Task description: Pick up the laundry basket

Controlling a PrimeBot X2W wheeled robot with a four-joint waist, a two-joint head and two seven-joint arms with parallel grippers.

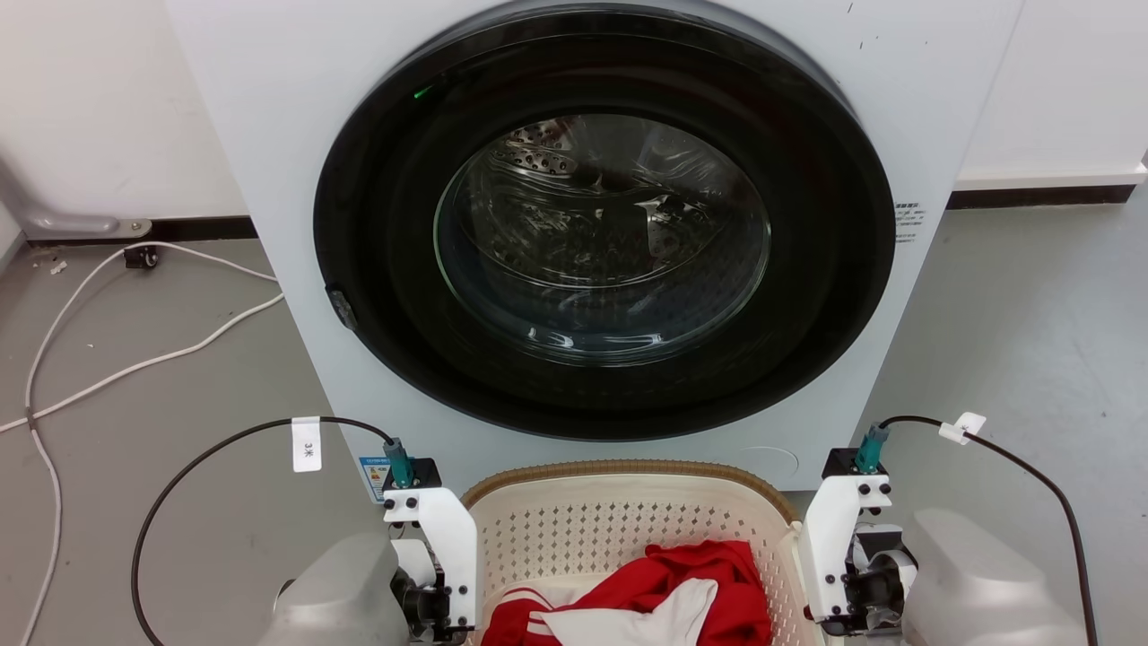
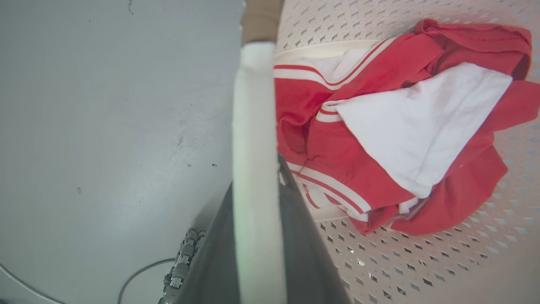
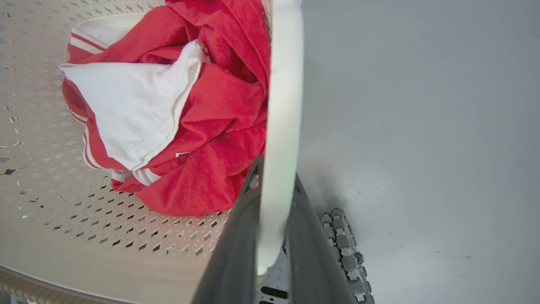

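Note:
The laundry basket (image 1: 583, 529), cream-white and perforated with a brown woven rim, sits low in the head view, just in front of the washing machine. Red and white clothing (image 1: 673, 592) lies inside it. My left gripper (image 1: 435, 574) is at the basket's left side and my right gripper (image 1: 852, 574) at its right side. In the left wrist view my left gripper (image 2: 255, 202) is shut on the white loop handle (image 2: 253, 105). In the right wrist view my right gripper (image 3: 274, 198) is shut on the other white handle (image 3: 284, 84).
A white washing machine (image 1: 269, 135) with a dark round door, closed, stands right behind the basket. White cables (image 1: 134, 359) trail over the grey floor at the left. Grey floor (image 1: 1031, 341) lies open to the right. A ribbed part of my base (image 3: 344, 249) shows beside the right fingers.

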